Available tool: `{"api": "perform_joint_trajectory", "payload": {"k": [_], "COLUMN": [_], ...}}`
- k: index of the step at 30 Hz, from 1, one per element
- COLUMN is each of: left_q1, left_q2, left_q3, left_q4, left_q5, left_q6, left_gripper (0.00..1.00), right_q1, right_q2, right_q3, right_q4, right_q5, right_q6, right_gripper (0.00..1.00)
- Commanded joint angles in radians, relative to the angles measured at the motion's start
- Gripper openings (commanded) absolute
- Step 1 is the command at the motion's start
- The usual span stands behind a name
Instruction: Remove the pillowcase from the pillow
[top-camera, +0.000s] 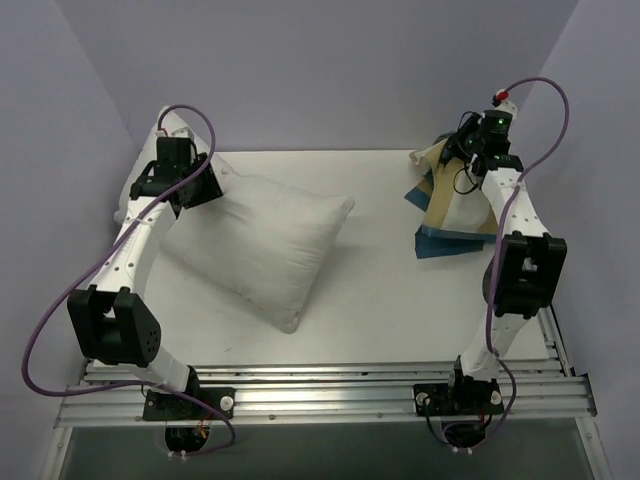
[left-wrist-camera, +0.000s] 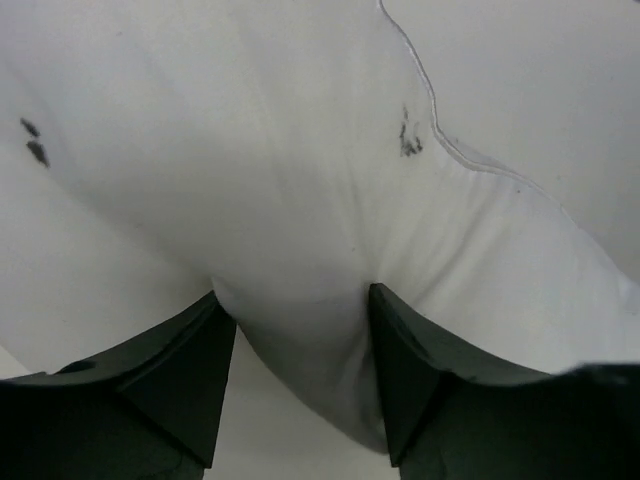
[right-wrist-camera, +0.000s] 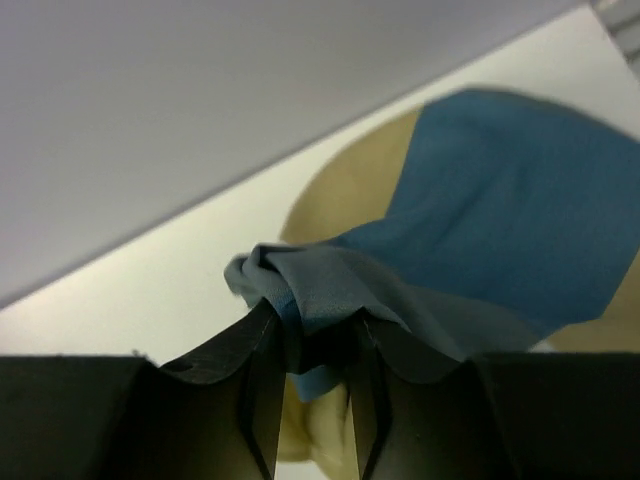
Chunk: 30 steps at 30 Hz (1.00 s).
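The plain white pillow (top-camera: 265, 245) lies on the left half of the table, free of its cover. My left gripper (top-camera: 195, 185) sits at the pillow's far left corner. In the left wrist view the left gripper (left-wrist-camera: 300, 330) is half open around a bulge of white pillow (left-wrist-camera: 300, 150) fabric. The blue, tan and cream pillowcase (top-camera: 450, 215) hangs in a crumpled drape at the far right, with its lower edge on the table. My right gripper (top-camera: 462, 150) holds its top. In the right wrist view the right gripper (right-wrist-camera: 310, 340) is shut on a bunched blue fold of the pillowcase (right-wrist-camera: 500, 220).
The white table (top-camera: 380, 300) has lilac walls close behind and at both sides. A metal rail (top-camera: 330, 385) with the arm bases runs along the near edge. The pillow and pillowcase lie well apart, with bare table between them.
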Motion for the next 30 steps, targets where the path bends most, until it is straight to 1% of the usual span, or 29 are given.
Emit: {"api": "perform_joint_trajectory", "payload": {"k": [1,3,4,5,6,7,8,10,13,17,19,24,25,28,29,30], "left_q1": [0.001,0.001,0.001,0.001,0.003,0.001,0.003,0.003,0.003,0.001,0.001,0.003,0.001,0.003,0.001,0.003], "left_q2": [-0.068,-0.099,-0.111,-0.140,-0.156,-0.171,-0.200,-0.231,-0.308,-0.432,-0.470,-0.594,-0.626,-0.676,-0.709,-0.728], "left_q3": [-0.017,-0.016,-0.014,-0.009,-0.003,0.013,0.023,0.050,0.081,0.128,0.153,0.240,0.253,0.285,0.288,0.288], "left_q4": [0.035,0.034,0.032,0.026,0.020,0.014,-0.003,-0.023,-0.063,-0.143,-0.169,-0.253,-0.275,-0.301,-0.316,-0.322], "left_q5": [0.050,0.059,0.059,0.058,0.056,0.055,0.055,0.053,0.056,0.042,0.027,-0.008,-0.025,-0.063,-0.092,-0.105], "left_q6": [0.000,-0.002,-0.002,-0.002,0.000,0.003,0.011,0.017,0.034,0.076,0.095,0.164,0.182,0.202,0.211,0.213], "left_gripper": [0.66,0.80,0.87,0.96,0.99,0.95,0.94,0.94,0.94,0.94,0.94,0.94,0.94,0.94,0.94,0.94], "right_q1": [-0.007,-0.003,0.000,0.003,0.005,0.005,0.005,0.007,0.007,0.005,0.005,0.003,0.003,0.003,0.003,0.003], "right_q2": [0.084,0.082,0.070,0.055,0.021,0.001,-0.036,-0.074,-0.166,-0.325,-0.375,-0.559,-0.618,-0.712,-0.779,-0.812], "right_q3": [-0.015,-0.026,-0.032,-0.037,-0.040,-0.035,-0.029,0.007,0.043,0.072,0.086,0.103,0.100,0.069,0.052,0.010], "right_q4": [-0.030,-0.043,-0.043,-0.043,-0.049,-0.049,-0.084,-0.141,-0.205,-0.274,-0.323,-0.409,-0.416,-0.440,-0.445,-0.443], "right_q5": [-0.025,-0.040,-0.039,-0.037,-0.031,-0.030,-0.027,-0.016,0.004,0.030,0.042,0.090,0.116,0.177,0.212,0.234], "right_q6": [0.022,0.020,0.017,0.010,0.000,-0.006,-0.012,-0.035,-0.055,-0.087,-0.105,-0.176,-0.188,-0.227,-0.234,-0.247], "right_gripper": [0.26,0.35,0.44,0.50,0.55,0.65,0.68,0.75,0.80,0.84,0.87,0.91,0.92,0.93,0.93,0.94]}}
